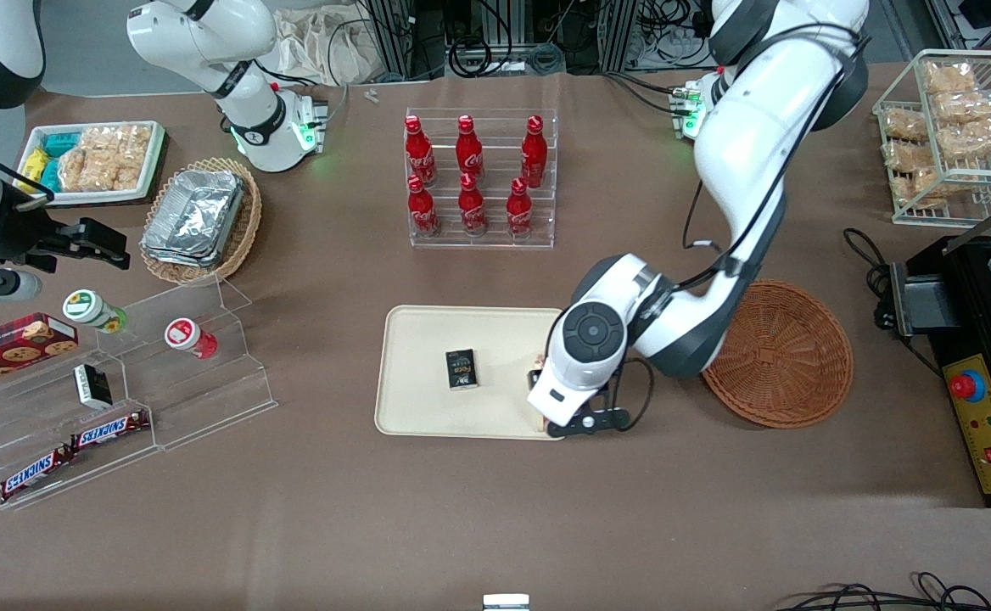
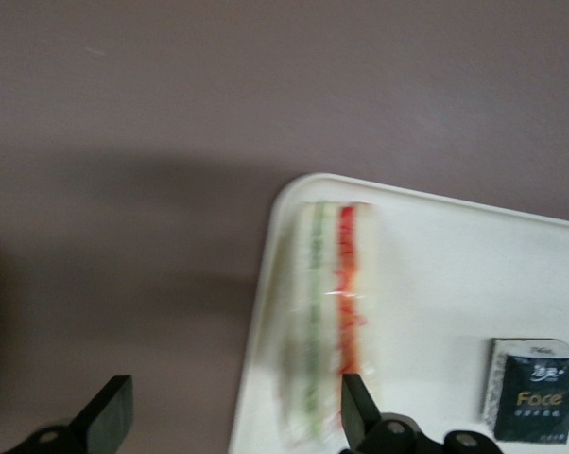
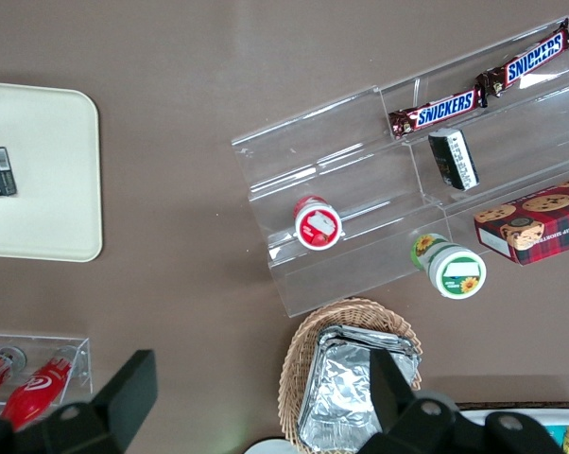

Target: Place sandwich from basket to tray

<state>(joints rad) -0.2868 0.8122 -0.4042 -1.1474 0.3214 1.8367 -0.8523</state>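
Open hand (image 2: 230,416) over sandwich (image 2: 327,322) at tray (image 2: 436,274) edge

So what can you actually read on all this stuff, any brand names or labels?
"SNICKERS": on both chocolate bars on the clear stepped rack.
"Face": on the small dark packet lying on the tray.
Red bottles: white script, too small to read.
Cookie box and round lids: print unreadable.
Sandwich on the tray, between the open fingers of the gripper: no label visible.
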